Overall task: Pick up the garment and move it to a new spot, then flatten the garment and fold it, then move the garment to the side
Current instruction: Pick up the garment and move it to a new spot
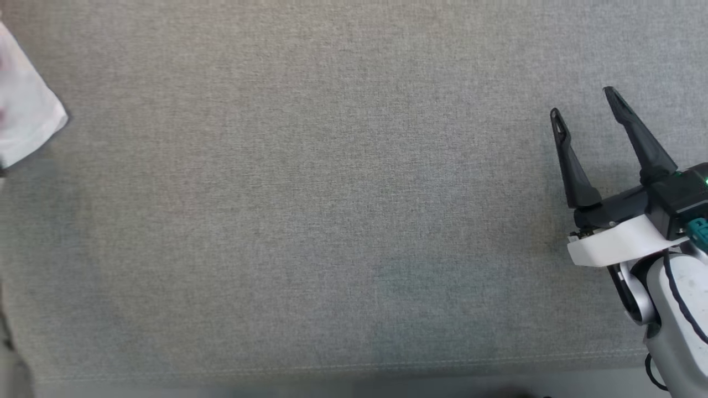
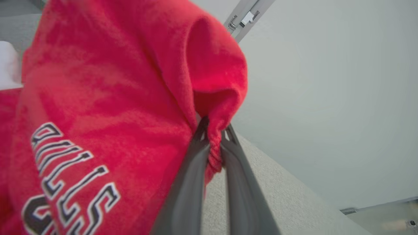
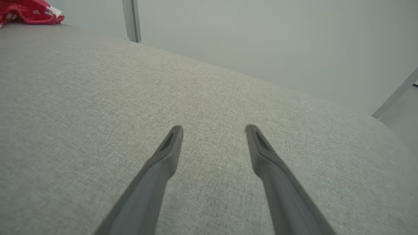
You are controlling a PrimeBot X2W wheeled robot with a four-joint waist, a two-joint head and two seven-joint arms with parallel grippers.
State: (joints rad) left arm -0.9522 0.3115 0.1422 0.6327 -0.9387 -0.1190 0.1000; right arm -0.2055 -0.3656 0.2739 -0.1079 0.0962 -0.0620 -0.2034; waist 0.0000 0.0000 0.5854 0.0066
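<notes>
The garment (image 2: 107, 98) is red fleece with black-and-white lettering, and it bulks large to the left in the left wrist view. My left gripper (image 2: 215, 131) is shut on a bunched fold of its edge, and the cloth hangs over the fingers. In the right wrist view the red garment (image 3: 29, 11) lies far off at the top left corner of the grey surface. My right gripper (image 1: 582, 102) stands open at the right side of the head view, with nothing between its fingers. It hovers low over bare cloth in its own view (image 3: 214, 128).
The grey fabric-covered table (image 1: 310, 210) spans the head view, its front seam near the bottom. A white piece of cloth (image 1: 25, 116) juts in at the left edge. Pale walls and a metal post (image 3: 130, 19) stand beyond the table.
</notes>
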